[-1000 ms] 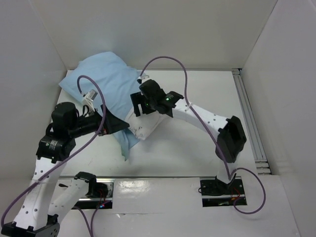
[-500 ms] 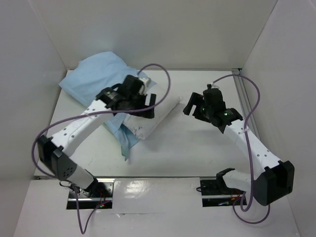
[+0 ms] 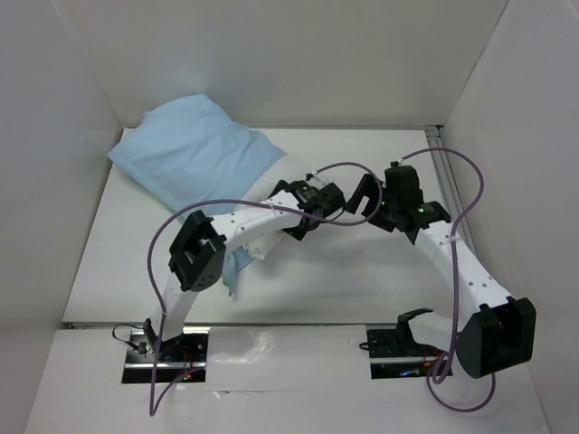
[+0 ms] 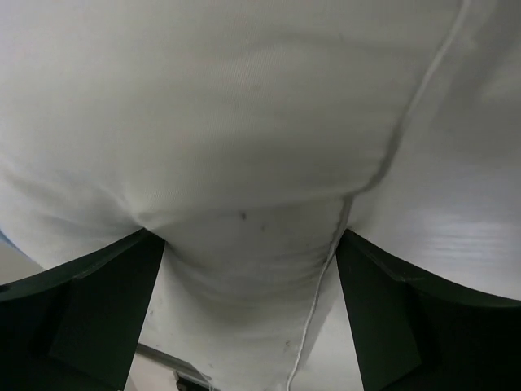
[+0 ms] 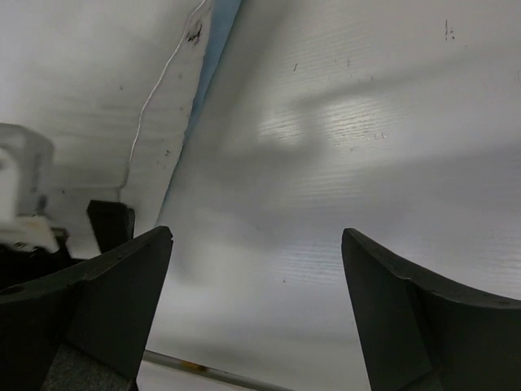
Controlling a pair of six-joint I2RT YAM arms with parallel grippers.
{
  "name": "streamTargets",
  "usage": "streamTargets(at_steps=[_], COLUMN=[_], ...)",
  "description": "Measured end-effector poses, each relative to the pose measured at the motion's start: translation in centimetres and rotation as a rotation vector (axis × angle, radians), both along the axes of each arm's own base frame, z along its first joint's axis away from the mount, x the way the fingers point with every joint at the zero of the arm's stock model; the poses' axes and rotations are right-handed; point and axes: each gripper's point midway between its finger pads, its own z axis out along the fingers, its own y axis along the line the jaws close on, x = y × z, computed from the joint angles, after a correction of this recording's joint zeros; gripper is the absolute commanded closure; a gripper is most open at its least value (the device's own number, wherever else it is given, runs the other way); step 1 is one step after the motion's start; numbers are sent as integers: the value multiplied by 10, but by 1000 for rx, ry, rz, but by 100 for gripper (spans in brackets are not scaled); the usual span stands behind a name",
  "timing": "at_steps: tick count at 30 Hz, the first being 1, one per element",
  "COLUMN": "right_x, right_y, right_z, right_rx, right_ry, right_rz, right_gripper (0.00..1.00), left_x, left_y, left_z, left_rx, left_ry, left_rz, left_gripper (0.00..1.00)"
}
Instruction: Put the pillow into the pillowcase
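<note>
The pillow [image 4: 244,122] looks mostly inside the blue pillowcase [image 3: 185,154] at the far left of the surface [image 3: 362,271], only its white end left to tuck in, the left gripper [image 4: 248,244] pressing there with jaws wide, the right gripper [image 5: 256,236] nearby, jaws wide and empty.

The top view is bright and even, lit from above inside white walls [image 3: 271,54]. The arms cast only soft, pale shadows on the table [image 3: 362,280], and a glossy patch glares on the near ledge [image 3: 244,342]. In the left wrist view the pillow [image 4: 244,122] fills the frame, too close to be sharp and grey in its fold. The fingers [image 4: 98,318] of the left gripper [image 4: 248,236] are near-black shapes. In the right wrist view a streaky sheen lies across the table, and a white blur [image 5: 24,187] at the left edge, perhaps the other wrist, is out of focus.
</note>
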Motion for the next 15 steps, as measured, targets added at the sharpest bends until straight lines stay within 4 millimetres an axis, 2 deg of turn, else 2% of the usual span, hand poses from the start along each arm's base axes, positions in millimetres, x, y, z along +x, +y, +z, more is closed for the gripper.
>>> streamTargets(at_steps=[1,2,3,4,5,9,13,15], right_x=[1,1,1,1,1,-1,1,4], right_y=[-2,-3,-5,-5,-5,-3,11,27], right_z=[0,0,0,1,1,0,6,12], right_rx=[2,7,11,14,20,37,81,113], right_ry=[1,3,2,2,3,0,-30,-60], right_rz=[-5,-8,-8,-8,-7,24,78,115], right_gripper=[8,8,8,8,8,11,12,17], left_x=[2,4,6,8,10,27,53,61], left_y=[4,9,13,16,18,17,11,26], left_z=[-8,-14,-17,-18,-16,16,69,107], left_rx=[38,72,90,108,110,27,-290,-469], left_ry=[-7,-11,-18,-26,-39,-70,-46,-47], left_rz=[20,37,54,71,91,147,162,172], left_gripper=[3,11,28,95,100,100,100,100])
